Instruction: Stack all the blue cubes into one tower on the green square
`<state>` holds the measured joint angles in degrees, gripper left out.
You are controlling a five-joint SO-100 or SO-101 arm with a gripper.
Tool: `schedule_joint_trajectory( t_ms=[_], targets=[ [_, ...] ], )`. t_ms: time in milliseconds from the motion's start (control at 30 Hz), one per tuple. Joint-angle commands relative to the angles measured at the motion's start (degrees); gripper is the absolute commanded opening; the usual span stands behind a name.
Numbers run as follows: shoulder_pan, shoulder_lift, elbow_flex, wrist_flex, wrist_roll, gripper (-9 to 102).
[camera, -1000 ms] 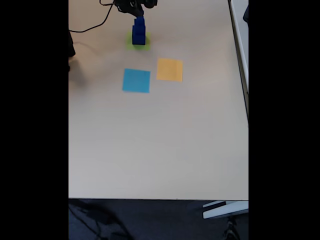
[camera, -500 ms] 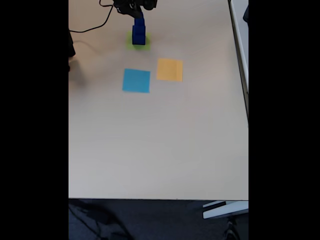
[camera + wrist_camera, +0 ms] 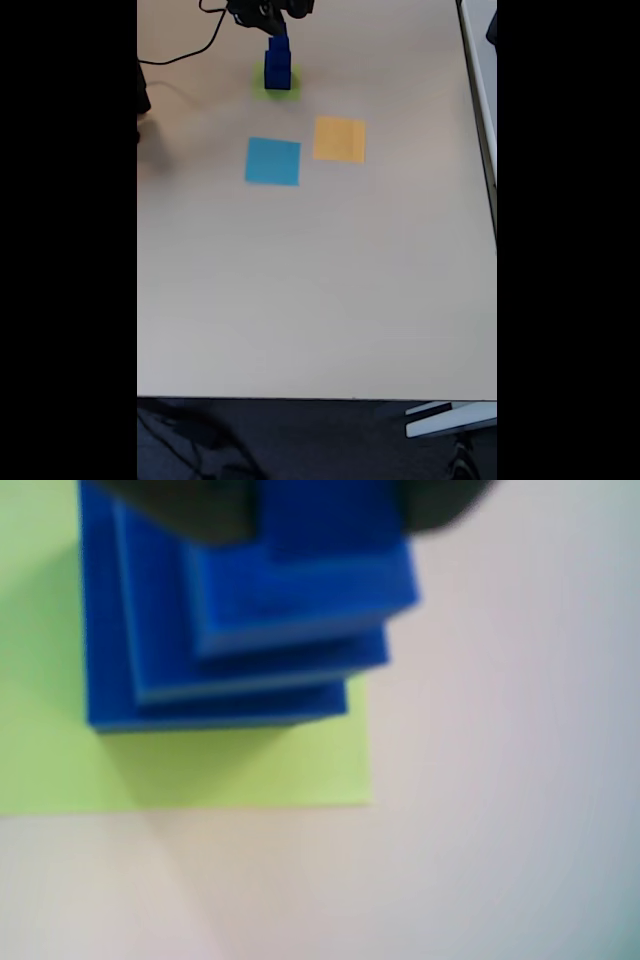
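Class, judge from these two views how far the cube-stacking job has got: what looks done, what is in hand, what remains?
Done: the tower of blue cubes stands on the green square, with three stepped levels clear in the wrist view. No loose cube lies on the table by the light-blue square or orange-yellow square. In hand: the gripper sits at the tower's top; its grip is unclear. Left: confirming the top cube, then withdrawing.

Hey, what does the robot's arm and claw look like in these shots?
The claw shows in the wrist view as two dark, nearly black, blurred rounded shapes at the top edge. In the fixed view the arm is a small black shape at the far edge of the table, with a thin black cable curving away to the left. No markings or finer detail can be made out.
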<state>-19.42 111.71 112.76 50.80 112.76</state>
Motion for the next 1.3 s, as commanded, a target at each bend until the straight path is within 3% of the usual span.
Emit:
schedule_joint_trajectory(
  t_ms=[0, 1267],
  targets=[
    [-0.6, 2.9, -0.4, -1.6, 0.6, 0],
    [-0.9, 3.3, 1.3, -3.0, 1.0, 1]
  ],
)
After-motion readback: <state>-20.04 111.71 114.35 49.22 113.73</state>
